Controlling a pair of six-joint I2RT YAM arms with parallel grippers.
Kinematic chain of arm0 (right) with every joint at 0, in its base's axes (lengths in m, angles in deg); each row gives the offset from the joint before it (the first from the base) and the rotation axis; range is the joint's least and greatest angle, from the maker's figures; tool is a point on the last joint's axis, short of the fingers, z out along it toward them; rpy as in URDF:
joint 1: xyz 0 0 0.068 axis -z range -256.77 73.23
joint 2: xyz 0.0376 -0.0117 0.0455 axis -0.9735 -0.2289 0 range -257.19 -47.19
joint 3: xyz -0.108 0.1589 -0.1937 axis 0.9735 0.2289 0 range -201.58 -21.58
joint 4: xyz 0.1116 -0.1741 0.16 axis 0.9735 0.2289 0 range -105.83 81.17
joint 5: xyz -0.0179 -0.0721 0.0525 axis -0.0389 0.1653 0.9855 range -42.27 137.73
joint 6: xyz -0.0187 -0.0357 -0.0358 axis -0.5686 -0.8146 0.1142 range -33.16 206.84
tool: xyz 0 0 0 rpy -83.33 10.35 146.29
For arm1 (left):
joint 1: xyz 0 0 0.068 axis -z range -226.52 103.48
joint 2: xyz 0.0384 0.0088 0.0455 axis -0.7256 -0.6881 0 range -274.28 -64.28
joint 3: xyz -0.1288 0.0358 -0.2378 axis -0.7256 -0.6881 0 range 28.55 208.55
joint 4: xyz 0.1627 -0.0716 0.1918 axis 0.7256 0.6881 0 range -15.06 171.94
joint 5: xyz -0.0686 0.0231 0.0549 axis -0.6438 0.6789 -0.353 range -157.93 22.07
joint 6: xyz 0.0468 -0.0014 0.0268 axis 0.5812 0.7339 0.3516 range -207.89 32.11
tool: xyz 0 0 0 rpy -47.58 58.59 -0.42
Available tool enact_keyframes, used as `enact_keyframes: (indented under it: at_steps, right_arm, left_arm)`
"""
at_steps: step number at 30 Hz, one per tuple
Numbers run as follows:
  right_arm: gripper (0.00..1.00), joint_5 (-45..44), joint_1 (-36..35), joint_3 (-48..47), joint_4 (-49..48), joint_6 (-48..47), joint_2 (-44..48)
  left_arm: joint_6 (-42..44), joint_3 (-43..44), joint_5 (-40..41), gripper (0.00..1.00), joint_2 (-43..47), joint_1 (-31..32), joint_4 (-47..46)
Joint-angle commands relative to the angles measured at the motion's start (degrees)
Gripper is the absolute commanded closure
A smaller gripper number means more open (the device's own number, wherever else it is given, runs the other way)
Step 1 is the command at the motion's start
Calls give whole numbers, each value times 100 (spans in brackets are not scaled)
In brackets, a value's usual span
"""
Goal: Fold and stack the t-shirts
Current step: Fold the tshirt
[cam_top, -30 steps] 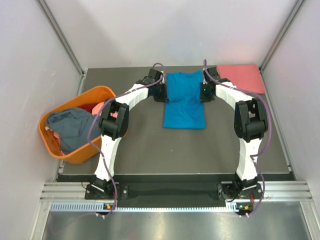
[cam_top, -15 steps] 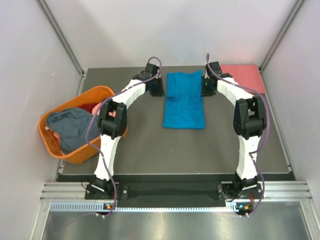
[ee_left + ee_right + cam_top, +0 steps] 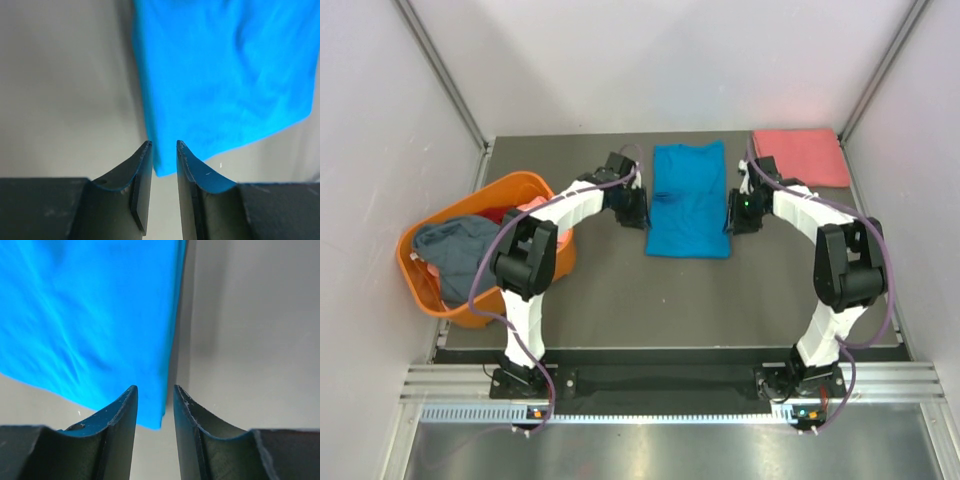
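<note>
Lying flat, soft rumpled rectangular bright blue t-shirt (image 3: 689, 200)

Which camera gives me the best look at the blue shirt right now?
Top external: the whole blue shirt shows, lying flat as a long rectangle. Each wrist view catches only the near part of it.

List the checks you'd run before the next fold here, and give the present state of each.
1. Left hand empty, jaws parted: ok.
2. Right hand empty, jaws parted: ok.
3. Blue t-shirt lies flat as a long rectangle between the two hands: ok.
4. Its near corners sit just ahead of each hand, per the wrist views: ok.
5. Folded pink t-shirt at the far right corner, top bare for stacking: ok.
6. Blue t-shirt's lower layers lie even: cannot tell.
</note>
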Motion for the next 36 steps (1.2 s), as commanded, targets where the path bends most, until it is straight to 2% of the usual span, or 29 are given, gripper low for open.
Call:
enact_keyframes:
  at_steps: [1,6,12,14,16,18,21,25,32,36]
  right_arm:
    - [65,420,56,343,-316,-111,328]
    - [66,560,56,721,-491,-146,285]
    - [66,789,48,1108,-667,-181,364]
    - [67,789,56,1222,-720,-199,425]
    - [72,754,65,1275,-720,-234,486]
    - [86,614,65,1311,-702,-234,609]
    - [100,430,56,1363,-606,-243,793]
    - [100,359,56,1644,-649,-94,1005]
    - [100,367,30,2680,-940,74,1400]
    - [100,227,4,3138,-896,152,1926]
  left_arm:
    - [54,-464,-641,69,199,117,-279]
    - [80,-781,-607,70,164,161,-376]
    - [71,-1212,-1169,70,155,161,-639]
    - [62,-1291,-1213,73,137,161,-657]
    - [62,-1283,-1240,85,103,153,-622]
    - [71,-1213,-1258,100,85,153,-526]
    - [45,-1247,-1117,100,181,188,-262]
    - [-69,-1563,-1003,100,488,249,-235]
    - [-192,-2205,-687,100,875,530,-148]
    - [-342,-2652,-405,100,1322,671,-69]
